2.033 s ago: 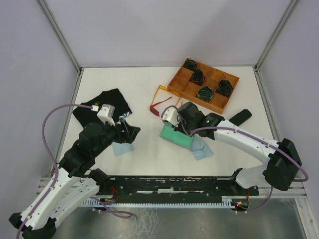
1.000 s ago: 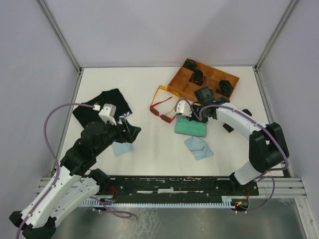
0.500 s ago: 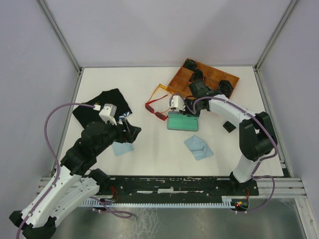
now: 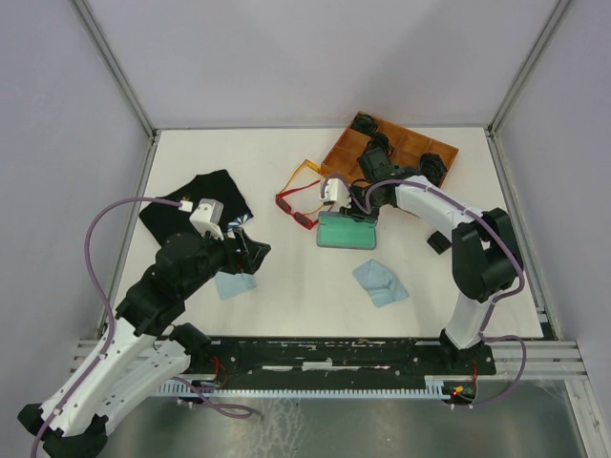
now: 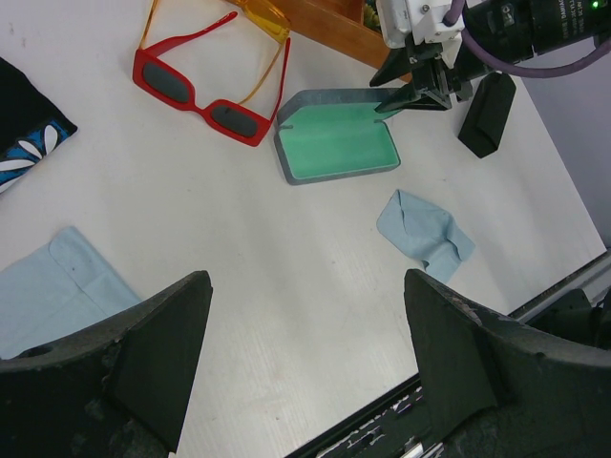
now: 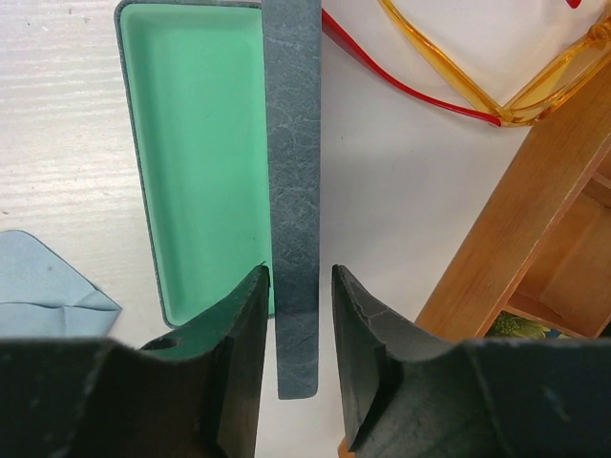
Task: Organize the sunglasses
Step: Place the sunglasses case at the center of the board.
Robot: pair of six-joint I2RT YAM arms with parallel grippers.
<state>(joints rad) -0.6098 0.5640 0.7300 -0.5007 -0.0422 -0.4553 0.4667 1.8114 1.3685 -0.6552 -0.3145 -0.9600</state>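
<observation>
Red sunglasses (image 5: 200,91) now have the open case (image 5: 334,148) dragged up just beside them. They lie ahead of the right gripper (image 6: 298,286), past the lid, long axis skewed to the case, overlapping the orange-yellow pair (image 5: 258,14). The right arm is nearer; its fingers straddle the lid with a sliver of gap, looks loosened. Left gripper (image 5: 305,286) spread wide, empty.

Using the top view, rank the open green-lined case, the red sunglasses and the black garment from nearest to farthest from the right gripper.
1. open green-lined case: right at the right gripper, its raised lid between the jaws.
2. red sunglasses: a little further left in the view, beside the case.
3. black garment: far over on the left side.
</observation>
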